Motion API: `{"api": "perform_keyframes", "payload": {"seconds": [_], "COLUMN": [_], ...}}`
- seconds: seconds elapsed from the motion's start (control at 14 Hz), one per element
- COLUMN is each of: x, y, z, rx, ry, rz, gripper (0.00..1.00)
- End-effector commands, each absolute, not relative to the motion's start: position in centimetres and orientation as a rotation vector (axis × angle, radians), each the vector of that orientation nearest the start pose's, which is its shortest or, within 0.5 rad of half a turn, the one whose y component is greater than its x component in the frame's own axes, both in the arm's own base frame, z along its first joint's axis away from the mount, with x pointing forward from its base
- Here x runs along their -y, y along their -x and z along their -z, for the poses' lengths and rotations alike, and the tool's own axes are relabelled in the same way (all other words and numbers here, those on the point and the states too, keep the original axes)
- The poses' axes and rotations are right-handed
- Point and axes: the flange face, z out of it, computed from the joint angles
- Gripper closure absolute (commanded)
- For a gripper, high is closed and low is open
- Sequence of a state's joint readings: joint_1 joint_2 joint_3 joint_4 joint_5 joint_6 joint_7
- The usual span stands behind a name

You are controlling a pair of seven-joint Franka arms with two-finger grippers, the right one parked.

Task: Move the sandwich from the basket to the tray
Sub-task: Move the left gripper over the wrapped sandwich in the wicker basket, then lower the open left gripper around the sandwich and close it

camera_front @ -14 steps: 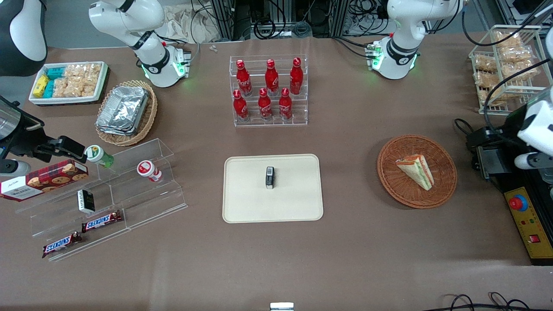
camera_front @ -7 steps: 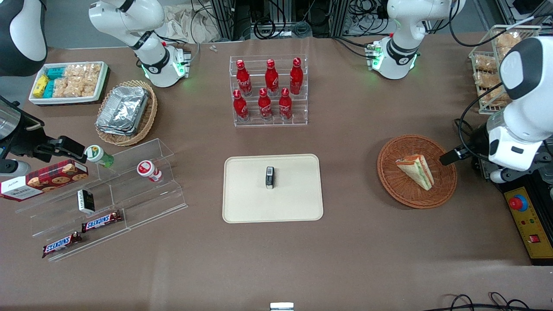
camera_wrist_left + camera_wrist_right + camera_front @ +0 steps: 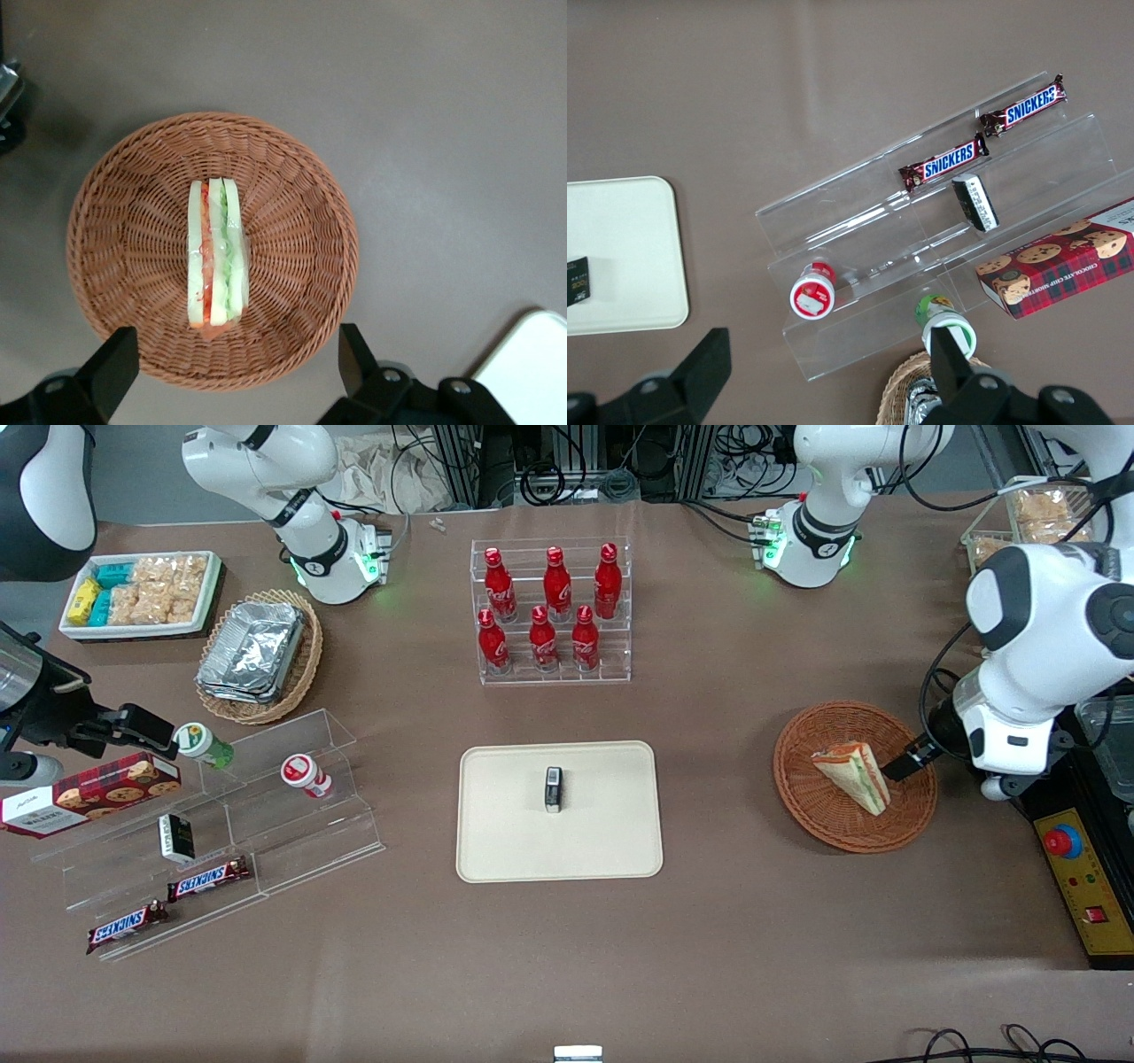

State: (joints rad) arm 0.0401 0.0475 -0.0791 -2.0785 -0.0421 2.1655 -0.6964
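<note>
The sandwich [image 3: 852, 775] is a pale wedge with red and green layers, lying in the round reddish-brown wicker basket [image 3: 800, 737] toward the working arm's end of the table. In the left wrist view the sandwich [image 3: 214, 252] rests in the middle of the basket [image 3: 297, 177]. My gripper [image 3: 900, 767] hovers over the basket's rim, beside the sandwich and apart from it. The gripper [image 3: 235, 365] is open wide with nothing between its fingers [image 3: 113, 365]. The cream tray [image 3: 505, 837] lies mid-table with a small black packet [image 3: 554, 789] on it. One corner of the tray [image 3: 532, 363] shows in the left wrist view.
An acrylic rack of red bottles [image 3: 554, 615] stands farther from the front camera than the tray. A black and yellow control box [image 3: 1076, 868] sits beside the basket at the table's end. A wire rack of snacks [image 3: 1036, 522] stands farther back there. Acrylic shelves with candy bars [image 3: 221, 841] lie toward the parked arm's end.
The left arm has swung in from the table's end and brought the open gripper over the basket's rim. The sandwich has not moved.
</note>
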Motion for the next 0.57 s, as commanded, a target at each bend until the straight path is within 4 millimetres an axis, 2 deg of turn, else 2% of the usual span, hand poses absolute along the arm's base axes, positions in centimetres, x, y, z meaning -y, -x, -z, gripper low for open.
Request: {"api": "perform_keyframes", "payload": {"seconds": [0.0, 0.21, 0.5], "x": [2.5, 2.6, 2.8], "y": [-55.0, -54.5, -54.4], "z": [-39.0, -35.9, -32.1], "rx": [1.282, 1.351, 1.38], "ry": [2.94, 2.913, 2.874], "rz": [0.067, 0.079, -0.008], "gripper": [0.0, 0.0, 0.0]}}
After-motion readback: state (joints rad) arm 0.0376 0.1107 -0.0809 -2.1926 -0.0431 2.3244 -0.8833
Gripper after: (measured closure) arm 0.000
